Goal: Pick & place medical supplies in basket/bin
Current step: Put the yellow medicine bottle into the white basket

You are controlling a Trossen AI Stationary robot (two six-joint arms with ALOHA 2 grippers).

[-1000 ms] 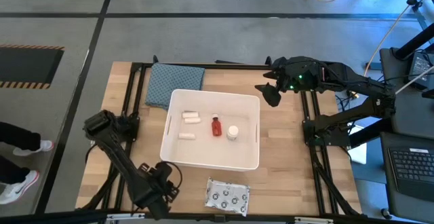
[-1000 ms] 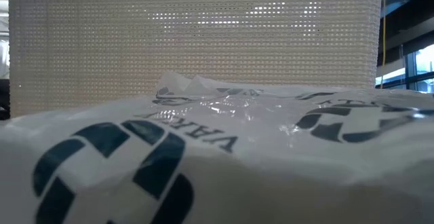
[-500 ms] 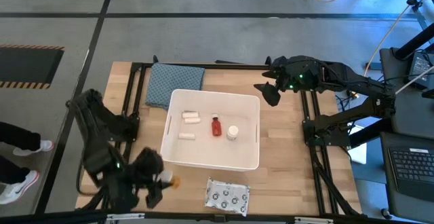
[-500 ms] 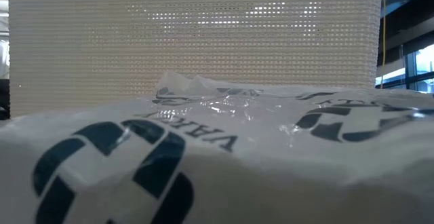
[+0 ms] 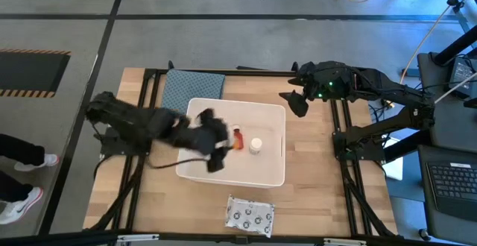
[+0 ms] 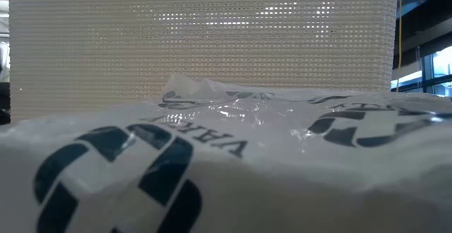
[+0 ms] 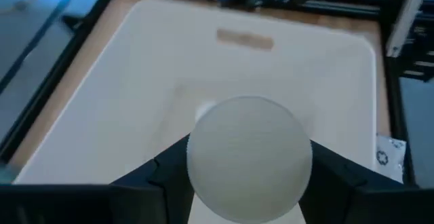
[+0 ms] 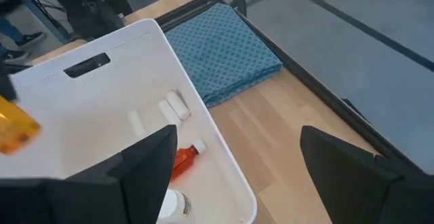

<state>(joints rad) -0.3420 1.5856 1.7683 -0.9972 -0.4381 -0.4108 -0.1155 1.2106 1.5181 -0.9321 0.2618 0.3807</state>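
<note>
1. High view: the left gripper (image 5: 212, 143) hovers over the white tub (image 5: 272, 173), above its left half; the red-brown bottle (image 5: 238, 139) and a white-capped bottle (image 5: 256, 146) lie just beside it, inside. The silvery packet (image 5: 250, 216) lies on the table outside the tub, nearer this arm.
2. Low view: the packet (image 6: 212, 169), close up, with the tub's wall behind it.
3. Left wrist view: the fingers (image 7: 163, 176) clamp a round white-capped bottle (image 7: 249, 157), cap toward the camera, directly above the tub's floor (image 7: 135, 102).
4. Right wrist view: the right gripper (image 8: 237, 176) waits, spread wide and empty, by the tub's far right corner; an orange bottle (image 8: 15, 130) hangs over the tub.
</note>
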